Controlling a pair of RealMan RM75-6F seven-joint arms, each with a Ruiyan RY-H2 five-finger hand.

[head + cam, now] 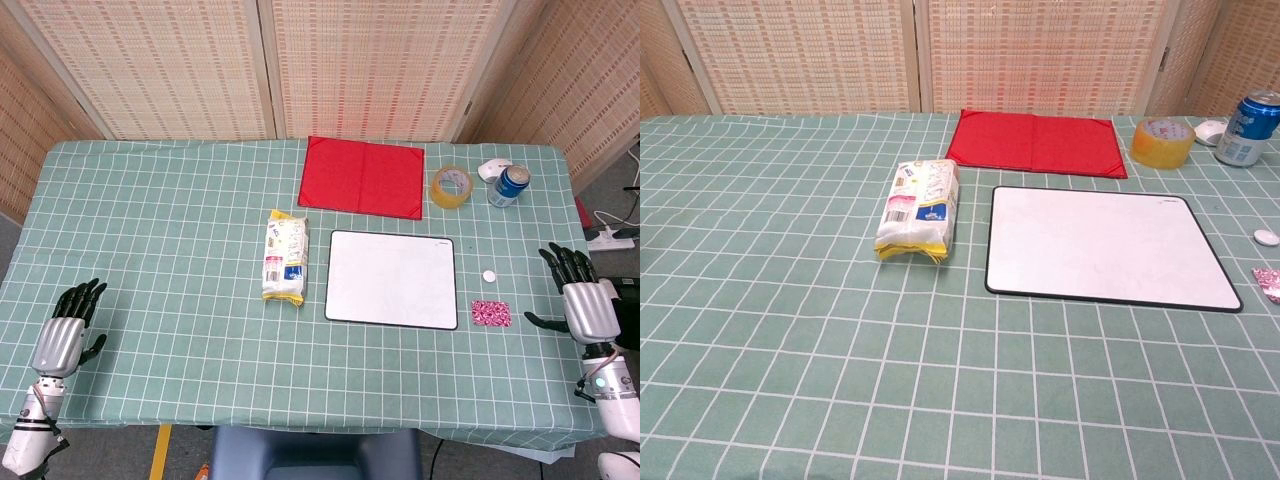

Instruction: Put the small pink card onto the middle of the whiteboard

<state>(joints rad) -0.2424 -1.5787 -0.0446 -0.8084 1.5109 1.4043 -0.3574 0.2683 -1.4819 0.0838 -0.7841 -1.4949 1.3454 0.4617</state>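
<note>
The small pink card (491,313) lies flat on the green checked cloth just right of the whiteboard (392,279); in the chest view only its edge (1268,282) shows at the right border, beside the whiteboard (1105,245). The whiteboard's surface is bare. My right hand (583,297) hovers at the table's right edge, a little right of the card, fingers spread and holding nothing. My left hand (68,330) hovers near the front left corner, far from the card, also open. Neither hand shows in the chest view.
A red cloth (363,176) lies behind the whiteboard. A roll of yellow tape (451,187), a blue can (509,185) and a white object (492,168) stand at the back right. A snack packet (286,256) lies left of the whiteboard; a small white cap (489,276) sits near the card.
</note>
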